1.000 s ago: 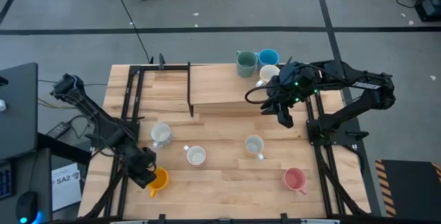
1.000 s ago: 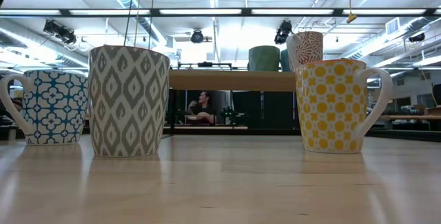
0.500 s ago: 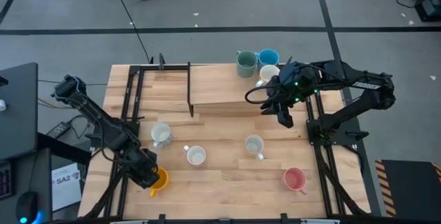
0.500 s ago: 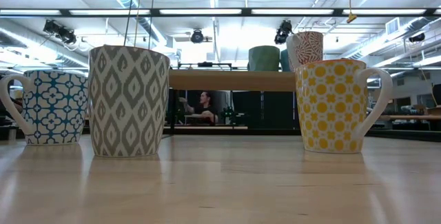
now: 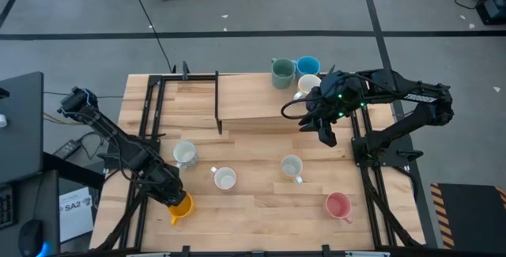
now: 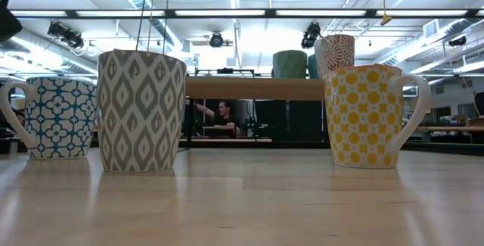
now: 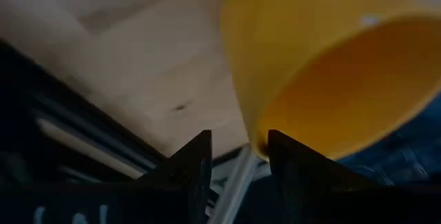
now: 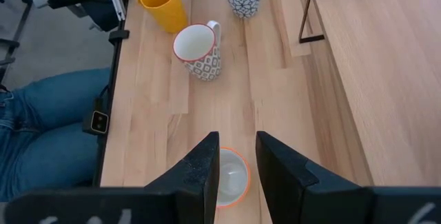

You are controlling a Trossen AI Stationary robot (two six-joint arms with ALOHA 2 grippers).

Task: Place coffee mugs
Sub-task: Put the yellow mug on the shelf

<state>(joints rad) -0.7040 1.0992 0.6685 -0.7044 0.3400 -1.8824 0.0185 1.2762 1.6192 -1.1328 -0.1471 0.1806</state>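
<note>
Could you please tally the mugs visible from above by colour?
Orange mug: 1
Pink mug: 1
Green mug: 1
Blue mug: 1
Whitish mugs: 4
Total: 8

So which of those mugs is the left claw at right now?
The orange mug, at the table's front left corner. The left gripper is on its rim; the other mugs stand untouched.

From my station, the raised shelf blocks the far centre of the table, with three mugs crowding its far right corner. A clear lane runs between the white mug and the grey mug. The pink mug obstructs the near right corner.
</note>
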